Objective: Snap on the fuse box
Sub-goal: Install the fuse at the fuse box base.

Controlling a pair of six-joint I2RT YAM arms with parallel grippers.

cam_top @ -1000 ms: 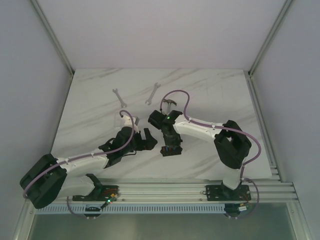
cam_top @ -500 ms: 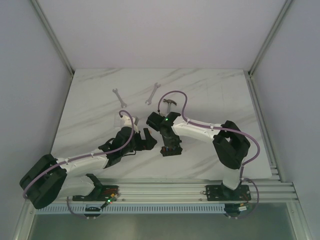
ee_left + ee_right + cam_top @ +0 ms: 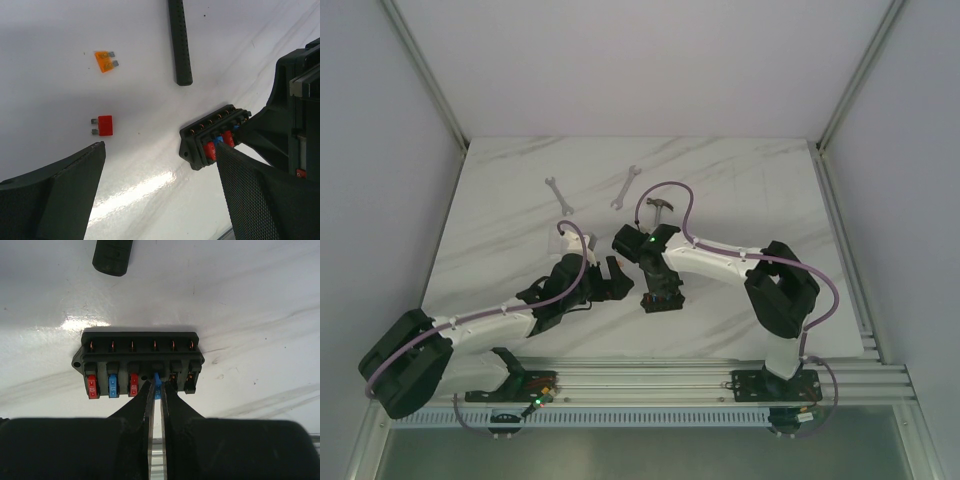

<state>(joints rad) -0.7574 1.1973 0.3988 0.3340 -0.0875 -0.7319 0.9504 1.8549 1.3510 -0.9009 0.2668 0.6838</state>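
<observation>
The fuse box [image 3: 137,357] lies flat on the white marble table [image 3: 740,180], just in front of the right claw [image 3: 156,390] and touching what it holds. That claw is clenched on a blue fuse [image 3: 157,379], its two fingers pressed together around the fuse, which stands in the fourth slot from the left. Three slots to the left carry fuses (red, blue, red), and the two slots to the right look bare.

The left claw [image 3: 160,200] is released, its fingers spread wide and holding nothing. From its camera the box sits just beside the right-hand finger [image 3: 250,195], partly behind it. A loose red fuse [image 3: 103,125] and an orange fuse [image 3: 105,61] lie apart from the box, and a hammer handle [image 3: 180,42] lies beyond it.
</observation>
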